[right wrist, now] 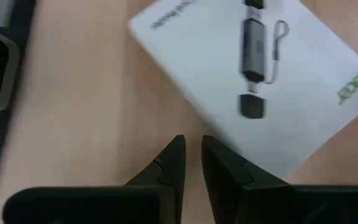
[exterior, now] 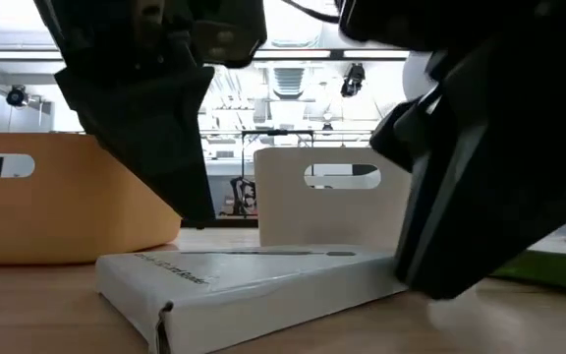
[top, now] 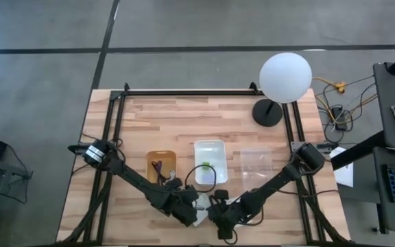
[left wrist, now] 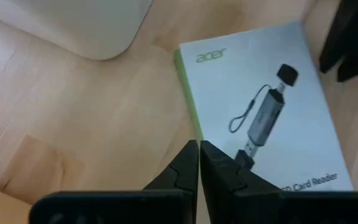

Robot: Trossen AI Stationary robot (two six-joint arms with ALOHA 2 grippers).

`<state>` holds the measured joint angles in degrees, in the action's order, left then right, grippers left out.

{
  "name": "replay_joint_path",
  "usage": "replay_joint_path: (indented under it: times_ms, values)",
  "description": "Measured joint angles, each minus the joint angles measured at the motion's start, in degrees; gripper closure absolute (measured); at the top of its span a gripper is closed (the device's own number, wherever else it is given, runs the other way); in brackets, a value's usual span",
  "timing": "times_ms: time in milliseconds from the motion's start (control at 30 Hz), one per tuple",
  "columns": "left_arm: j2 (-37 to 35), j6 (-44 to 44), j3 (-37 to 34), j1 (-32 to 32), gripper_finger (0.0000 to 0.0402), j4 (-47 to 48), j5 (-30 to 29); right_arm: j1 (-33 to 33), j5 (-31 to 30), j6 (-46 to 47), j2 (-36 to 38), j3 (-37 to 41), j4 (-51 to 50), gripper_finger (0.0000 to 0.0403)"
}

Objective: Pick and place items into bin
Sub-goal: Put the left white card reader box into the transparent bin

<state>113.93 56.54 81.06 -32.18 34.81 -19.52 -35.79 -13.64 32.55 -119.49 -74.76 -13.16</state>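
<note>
White card reader box (left wrist: pixel 263 112), printed with a dark USB device, flat on the desk (top: pixel 184 123) at the high view's lower centre. Left tool (left wrist: pixel 199 163), fingers pressed together, at its edge; right tool (right wrist: pixel 192 163), fingers narrowly parted, just beside it. White bin (top: pixel 210 163) and orange bin (top: pixel 161 167) lie above.

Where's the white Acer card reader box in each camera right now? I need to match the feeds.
High view: white box mostly hidden, low centre, between both end effectors.
Low view: box lies flat in the foreground, centre.
Left wrist view: box fills the right half, logo uppermost.
Right wrist view: box at upper right.
Shared landmark: the white bin, behind the box in the low view.
</note>
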Motion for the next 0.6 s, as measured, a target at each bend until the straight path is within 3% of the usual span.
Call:
replay_joint_path:
  times_ms: [300, 600]
  values:
    - [0.0, 0.0, -1.3, 0.8, 0.0402, -3.7, 2.9, 0.4, -0.3, -0.2, -0.5, -0.1, 0.0, 0.036]
    - [1.3, -0.2, -2.0, 1.0, 0.0402, -7.4, 5.0, 1.3, -5.9, -0.2, -0.3, -0.9, 0.0, 0.036]
